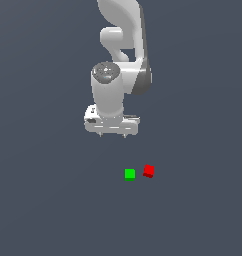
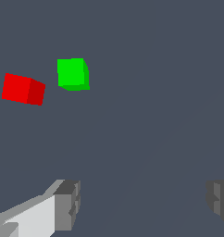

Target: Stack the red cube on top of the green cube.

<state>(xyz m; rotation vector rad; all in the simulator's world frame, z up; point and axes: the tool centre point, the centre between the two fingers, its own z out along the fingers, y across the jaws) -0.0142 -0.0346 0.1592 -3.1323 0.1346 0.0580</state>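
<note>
While the tool (image 1: pixel 113 135) hangs released with jaws wide and nothing between them, the red cube (image 1: pixel 149 171) sits on the counter (image 1: pixel 43 200) just beside the green cube (image 1: pixel 130 174), on the exterior view's right, slightly rotated, both clear of the tool.

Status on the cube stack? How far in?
Done: nothing yet. The red cube sits on the surface beside the green cube, a small gap between them. In hand: nothing; the gripper is open and empty, away from both cubes. Left: reach the red cube, grasp, lift, place on green.
</note>
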